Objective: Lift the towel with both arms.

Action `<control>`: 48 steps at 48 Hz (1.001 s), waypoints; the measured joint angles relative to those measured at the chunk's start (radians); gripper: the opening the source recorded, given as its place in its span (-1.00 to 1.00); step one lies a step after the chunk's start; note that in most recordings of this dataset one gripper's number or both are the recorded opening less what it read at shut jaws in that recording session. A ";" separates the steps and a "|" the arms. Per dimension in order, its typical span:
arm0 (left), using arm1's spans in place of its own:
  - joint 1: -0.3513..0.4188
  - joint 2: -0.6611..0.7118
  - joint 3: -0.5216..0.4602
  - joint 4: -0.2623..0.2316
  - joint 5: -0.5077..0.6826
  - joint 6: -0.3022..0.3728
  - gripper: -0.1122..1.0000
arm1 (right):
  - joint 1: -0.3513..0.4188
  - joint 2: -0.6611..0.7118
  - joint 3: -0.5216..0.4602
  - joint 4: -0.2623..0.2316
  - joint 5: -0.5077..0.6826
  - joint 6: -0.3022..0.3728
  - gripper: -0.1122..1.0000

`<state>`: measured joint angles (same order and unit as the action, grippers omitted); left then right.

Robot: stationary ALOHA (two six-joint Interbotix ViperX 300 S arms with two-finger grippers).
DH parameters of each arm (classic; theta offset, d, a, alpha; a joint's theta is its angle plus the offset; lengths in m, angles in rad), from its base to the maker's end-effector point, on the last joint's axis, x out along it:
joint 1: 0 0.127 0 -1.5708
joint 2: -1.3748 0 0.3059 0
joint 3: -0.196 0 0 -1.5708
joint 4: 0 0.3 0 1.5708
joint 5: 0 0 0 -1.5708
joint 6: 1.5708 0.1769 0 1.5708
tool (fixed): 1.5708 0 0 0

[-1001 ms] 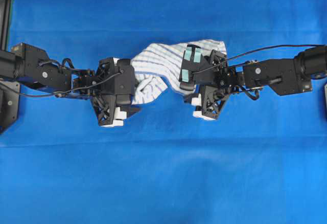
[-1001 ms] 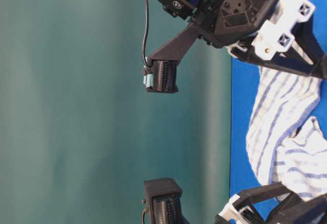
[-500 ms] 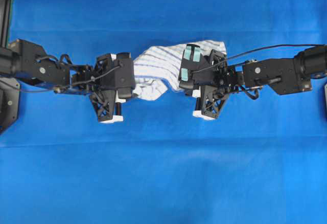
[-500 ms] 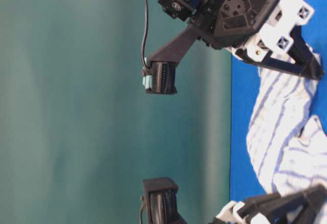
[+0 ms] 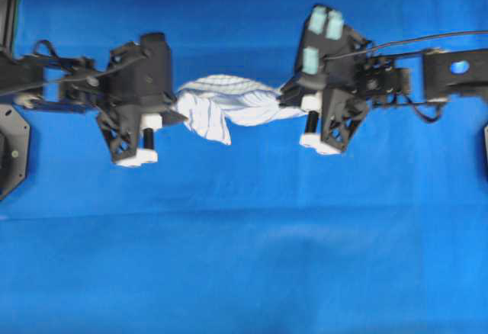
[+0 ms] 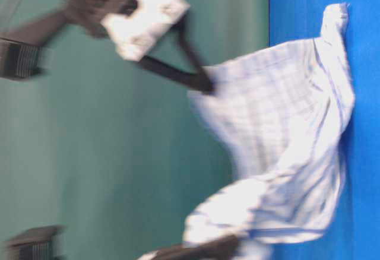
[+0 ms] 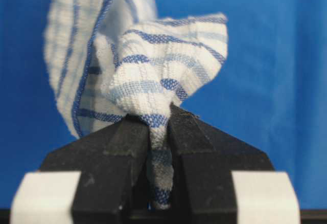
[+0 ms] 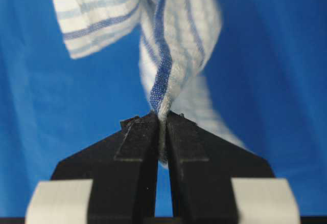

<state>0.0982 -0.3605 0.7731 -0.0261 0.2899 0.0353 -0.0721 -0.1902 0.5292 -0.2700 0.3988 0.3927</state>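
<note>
Plain blue tablecloth (image 5: 244, 258) over the whole table surface.

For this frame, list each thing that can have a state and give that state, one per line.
towel: bunched, strung between both hands, pinched at two ends, partly off the cloth
left hand: shut on the towel
right hand: shut on the towel
blue tablecloth: spread flat
</note>
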 measured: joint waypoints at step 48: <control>0.051 -0.212 -0.499 0.011 0.448 0.061 -0.74 | 0.000 -0.186 -0.469 -0.006 0.374 -0.195 -0.70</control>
<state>0.1488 -0.5722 0.2746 -0.0153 0.7378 0.0966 -0.0721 -0.3758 0.0598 -0.2761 0.7731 0.1979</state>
